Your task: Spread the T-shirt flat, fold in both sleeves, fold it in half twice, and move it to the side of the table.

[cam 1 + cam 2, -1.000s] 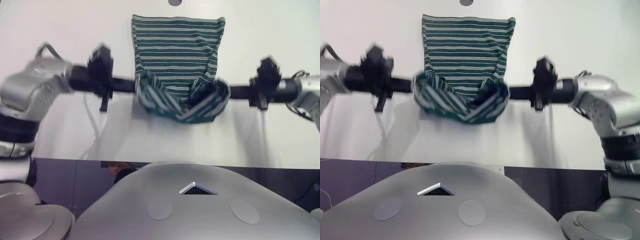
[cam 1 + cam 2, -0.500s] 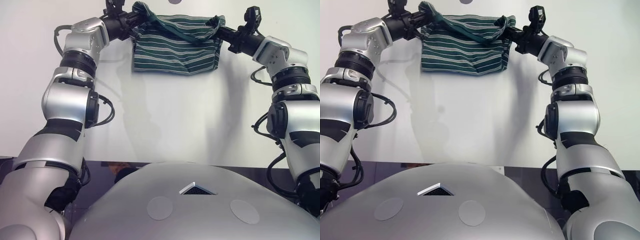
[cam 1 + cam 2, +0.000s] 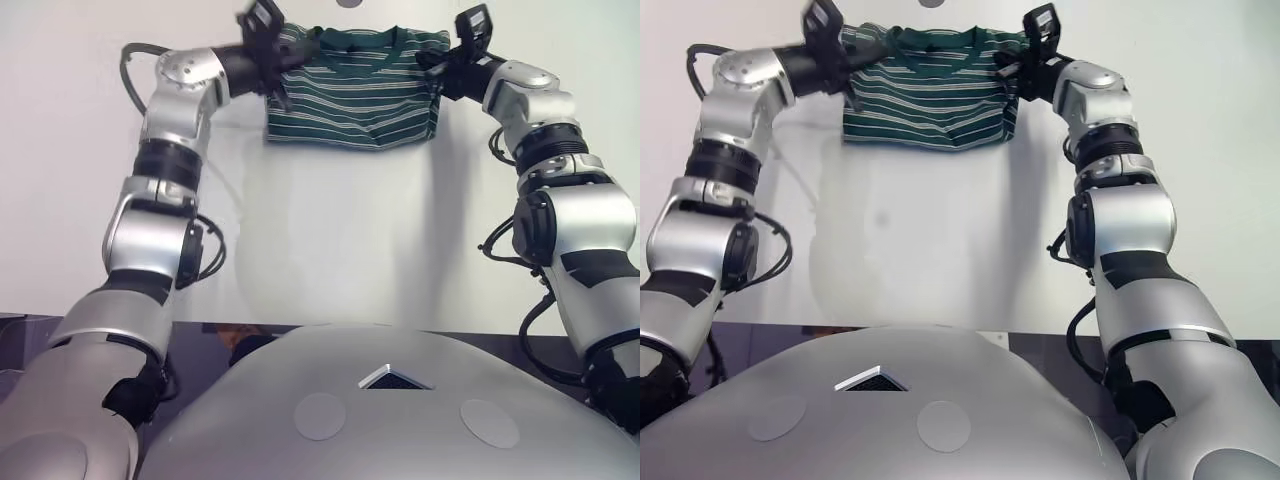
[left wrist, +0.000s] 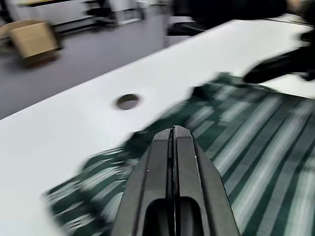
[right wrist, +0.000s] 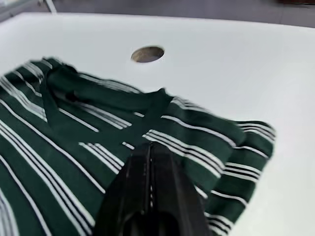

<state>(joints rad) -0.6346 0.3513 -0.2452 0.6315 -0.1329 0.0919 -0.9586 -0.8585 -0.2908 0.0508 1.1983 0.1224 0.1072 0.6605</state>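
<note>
The green T-shirt (image 3: 350,95) with white stripes lies folded in a compact rectangle at the far middle of the white table (image 3: 320,230), its collar at the far edge. My left gripper (image 3: 290,62) sits at the shirt's far left corner. The left wrist view has this gripper (image 4: 173,130) shut, its tips over the cloth's (image 4: 246,132) edge and no fabric seen between them. My right gripper (image 3: 432,60) sits at the far right corner. The right wrist view has it (image 5: 150,145) shut just above the striped cloth (image 5: 74,162).
A round hole (image 5: 147,54) in the tabletop lies just beyond the shirt's far edge. Bare table stretches from the shirt to the near edge and out to both sides. A cardboard box (image 4: 34,37) stands on the floor beyond the table.
Both grippers carried the shirt's near edge up and over to the far edge, folding it in half. The lifted fabric now lies flat with the collar showing.
</note>
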